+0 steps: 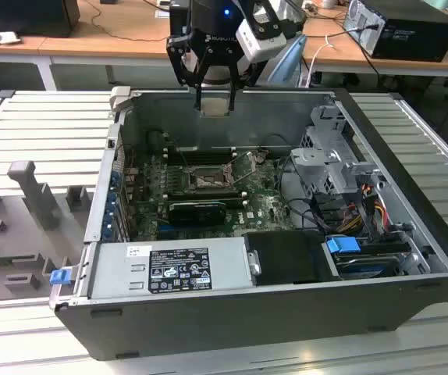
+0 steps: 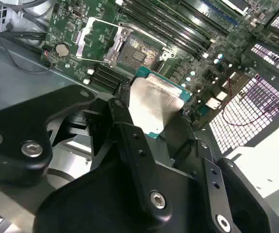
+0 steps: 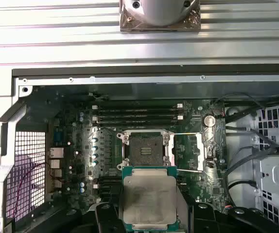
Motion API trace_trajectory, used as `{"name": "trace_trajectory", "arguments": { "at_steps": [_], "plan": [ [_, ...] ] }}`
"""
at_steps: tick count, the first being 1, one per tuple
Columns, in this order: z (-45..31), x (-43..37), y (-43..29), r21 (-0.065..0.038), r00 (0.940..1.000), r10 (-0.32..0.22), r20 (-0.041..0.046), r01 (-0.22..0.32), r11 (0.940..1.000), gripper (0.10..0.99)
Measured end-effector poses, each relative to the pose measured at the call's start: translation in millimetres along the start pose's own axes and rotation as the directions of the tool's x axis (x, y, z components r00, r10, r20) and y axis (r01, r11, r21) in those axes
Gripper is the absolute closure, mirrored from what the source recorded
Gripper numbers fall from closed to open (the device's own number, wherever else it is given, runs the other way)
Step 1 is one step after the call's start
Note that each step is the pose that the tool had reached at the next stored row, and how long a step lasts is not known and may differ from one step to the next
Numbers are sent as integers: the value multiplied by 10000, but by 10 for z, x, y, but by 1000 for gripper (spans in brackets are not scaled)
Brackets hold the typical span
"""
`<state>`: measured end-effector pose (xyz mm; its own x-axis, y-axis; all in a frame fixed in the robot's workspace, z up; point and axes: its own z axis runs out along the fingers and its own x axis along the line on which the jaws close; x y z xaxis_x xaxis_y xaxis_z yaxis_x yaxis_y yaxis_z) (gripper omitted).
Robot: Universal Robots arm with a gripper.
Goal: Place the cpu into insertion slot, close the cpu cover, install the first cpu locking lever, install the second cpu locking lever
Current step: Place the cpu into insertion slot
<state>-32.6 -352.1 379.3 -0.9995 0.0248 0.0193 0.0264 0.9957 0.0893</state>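
My gripper (image 1: 215, 100) hangs at the upper middle of the exterior view, just above the far wall of the open computer case (image 1: 232, 312), and my jaws are closed on the chip (image 1: 215, 108), a pale square pinched flat by two opposite edges. In both wrist views the chip (image 2: 154, 104) (image 3: 149, 199) shows its dull silver face with a green rim, sitting between my black fingers (image 2: 125, 126). It is up in the air and well apart from the green board (image 1: 263, 207) on the case floor. The socket (image 1: 207, 180) sits near the middle of that board in the exterior view, a dark square frame with nothing in it. In the first wrist view the socket (image 3: 143, 147) lies between the chip and the long black memory slots (image 3: 137, 114), its shiny contact field bare. The cover (image 3: 190, 150) is swung open and lies just beside the socket, a thin silver frame with green board showing through its window; the second wrist view shows the socket (image 2: 134, 51) and the cover (image 2: 96, 39) the same way. A thin wire lever (image 3: 190, 135) runs along the edge of the open cover, unlatched. The case rests on a ribbed metal table (image 1: 44, 125).
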Motion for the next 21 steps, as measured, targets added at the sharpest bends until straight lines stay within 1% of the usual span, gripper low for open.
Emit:
{"name": "trace_trajectory", "arguments": {
  "at_steps": [1,2,7,21],
  "plan": [
    [0,0,0,-2,9999,122,11,-122,9999,557],
    [1,0,0,-11,9985,536,47,-536,9986,557],
    [23,0,-3,-7,9983,586,10,-586,9983,557],
    [38,0,-4,-17,9959,900,38,-900,9959,557]
  ]
}}
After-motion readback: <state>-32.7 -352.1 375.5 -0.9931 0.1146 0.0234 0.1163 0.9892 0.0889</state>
